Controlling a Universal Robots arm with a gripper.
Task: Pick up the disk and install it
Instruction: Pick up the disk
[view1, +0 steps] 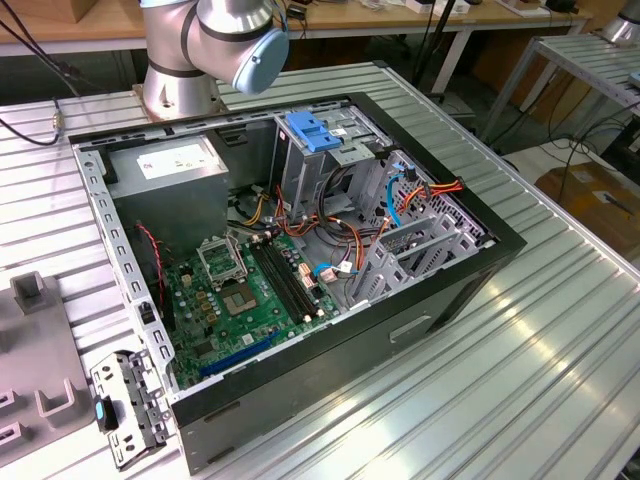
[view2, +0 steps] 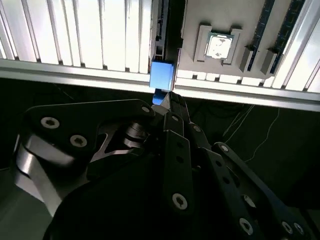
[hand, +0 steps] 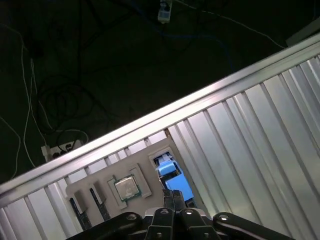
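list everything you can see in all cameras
disk: 1, bright blue rails, on edge in the tray
tray: 1, grey, on the table
processor chip: 1, silver, tray recess beside the disk
dark sticks: 2, dark, standing in the tray
computer case: 1, black, open, on the table
motherboard: 1, green, case floor
power supply: 1, grey, case corner
bracket: 1, pale blue, atop the drive cage
cables: several, orange, red, blue, in the case
table: 1, silver, ribbed
arm: 1, silver and blue, behind the case
gripper: 1, black, at the disk's blue end

Exterior view above case (view1: 470, 290); both wrist views close over tray (view2: 192, 17)
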